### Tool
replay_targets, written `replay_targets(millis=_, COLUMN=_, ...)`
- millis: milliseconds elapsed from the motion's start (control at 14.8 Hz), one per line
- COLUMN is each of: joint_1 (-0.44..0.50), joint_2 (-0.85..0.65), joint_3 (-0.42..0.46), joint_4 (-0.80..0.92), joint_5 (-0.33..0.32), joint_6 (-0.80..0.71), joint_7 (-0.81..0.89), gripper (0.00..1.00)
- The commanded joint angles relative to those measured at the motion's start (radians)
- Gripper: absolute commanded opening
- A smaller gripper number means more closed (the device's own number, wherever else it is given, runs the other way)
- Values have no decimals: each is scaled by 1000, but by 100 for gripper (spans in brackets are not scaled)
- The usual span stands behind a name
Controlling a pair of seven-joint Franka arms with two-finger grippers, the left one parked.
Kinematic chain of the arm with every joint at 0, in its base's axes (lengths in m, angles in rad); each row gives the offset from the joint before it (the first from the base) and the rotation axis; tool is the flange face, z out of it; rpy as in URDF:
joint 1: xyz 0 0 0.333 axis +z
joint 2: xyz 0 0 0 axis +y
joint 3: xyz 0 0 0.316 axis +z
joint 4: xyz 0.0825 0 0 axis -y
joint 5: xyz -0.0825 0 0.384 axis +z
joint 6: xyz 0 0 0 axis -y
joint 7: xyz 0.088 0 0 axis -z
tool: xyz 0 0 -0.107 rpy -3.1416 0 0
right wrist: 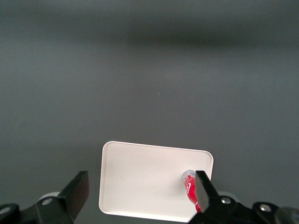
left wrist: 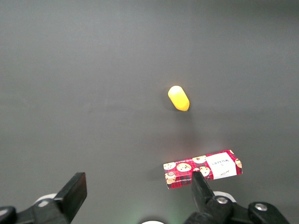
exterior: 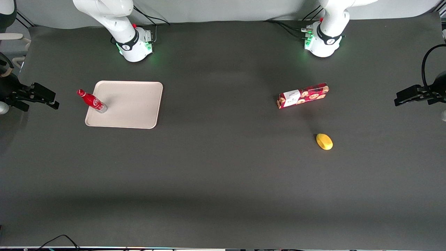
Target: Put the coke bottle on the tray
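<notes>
The yellow lemon-shaped fruit (exterior: 324,141) is found nearest the front camera, lying well apart from the hand toward the parked arm's end of the dark tabletop (exterior: 223,181). A little farther from the camera than the fruit, and near it, the red cookie box (exterior: 303,95) is seen lying flat, just as distant from the hand.

The hand (exterior: 48,98) is held at the working arm's end of the tabletop, clear of everything. Its fingers (right wrist: 77,193) are spread wide apart and nothing is gripped between them.

The pale beige tray (exterior: 132,104) is laid flat on the tabletop close to the hand. The coke bottle (exterior: 92,101) is stood on the tray, its silvery base set just inside the tray edge nearest the hand, with its red cap appearing to lean out toward the hand in the front view. A gap is seen between bottle and hand; they are not touching. In the right wrist view the bottle (right wrist: 190,186) is seen at a corner of the tray (right wrist: 140,182).
</notes>
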State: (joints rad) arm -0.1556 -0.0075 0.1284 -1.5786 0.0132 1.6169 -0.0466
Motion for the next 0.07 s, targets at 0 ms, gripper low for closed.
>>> replay_targets(millis=0, joint_1=-22, joint_2=20, joint_3=10, joint_4=37, joint_5=19, joint_6=-22, joint_7=19, gripper=100)
